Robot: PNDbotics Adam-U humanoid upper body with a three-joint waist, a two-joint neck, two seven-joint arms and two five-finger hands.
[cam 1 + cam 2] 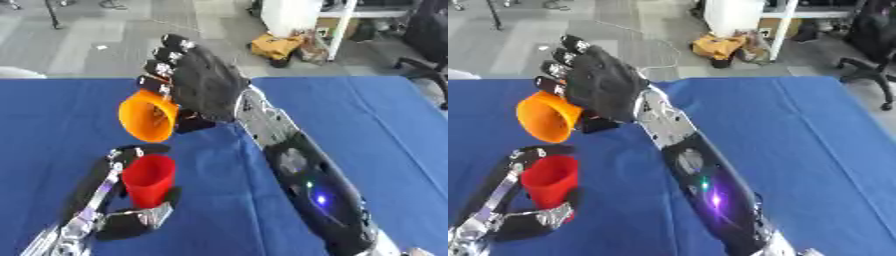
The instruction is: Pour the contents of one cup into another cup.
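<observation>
While the blue cloth-covered table (pixel 376 130) fills most of both views, a grey floor with an office chair base and some yellow and white clutter shows beyond its far edge at twelve o'clock.

The right arm, black with silver joints and a glowing blue light on the forearm, runs up from about five o'clock toward the middle of the table. The right robot hand (pixel 203 82) at its end is raised above the table at about eleven o'clock from centre, its back turned to the camera. Its fingers are curled round the orange plastic cup (pixel 149 116), which is lifted clear of the table and tipped onto its side, its open mouth facing the camera and slightly downward. What is inside the cup cannot be made out.

The left arm comes in from the seven o'clock corner. The left robot hand (pixel 114 210) is raised above the table, fingers reaching along the twelve o'clock side of the red plastic cup (pixel 147 180) and thumb at the cup's base on the other side, so that the hand wraps round the cup.

The red cup is held upright above the table, mouth up, directly at six o'clock from the tilted orange cup. The orange cup's lower rim hangs just above the red cup's rim, the two apart.
</observation>
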